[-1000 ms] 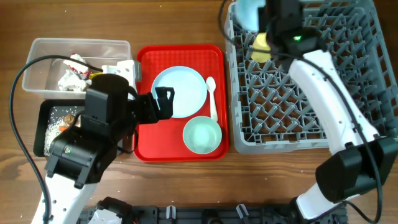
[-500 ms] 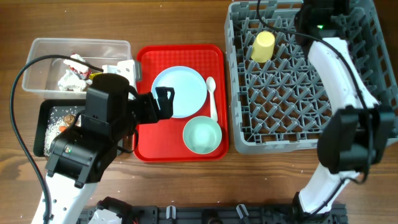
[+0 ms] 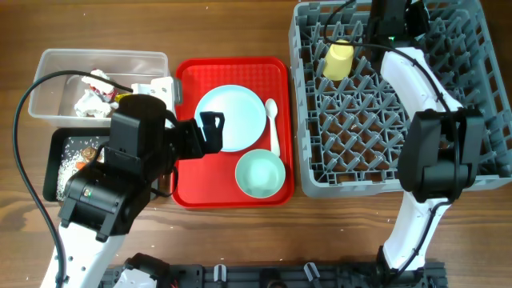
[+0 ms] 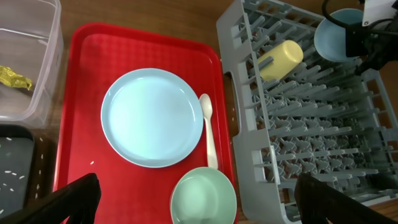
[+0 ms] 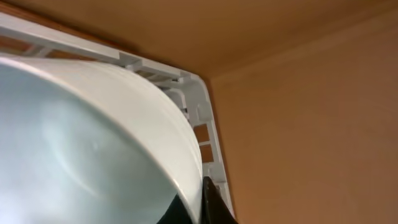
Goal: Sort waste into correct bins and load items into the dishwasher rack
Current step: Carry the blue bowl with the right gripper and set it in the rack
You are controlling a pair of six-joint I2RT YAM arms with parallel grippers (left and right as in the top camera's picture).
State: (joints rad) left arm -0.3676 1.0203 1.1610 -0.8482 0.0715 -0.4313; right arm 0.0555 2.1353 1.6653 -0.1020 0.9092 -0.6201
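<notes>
Pinching light blue bowl (image 5: 93, 155): right end effector (image 5: 206, 200) at dishwasher rack (image 5: 155, 67) | left end effector (image 4: 196, 199): spread

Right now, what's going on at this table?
The right pincer is shut on the blue bowl at the far edge of the rack, near the yellow cup lying on the pegs. The left pincer hangs open over the red tray, where the plate, spoon and green bowl sit.
</notes>
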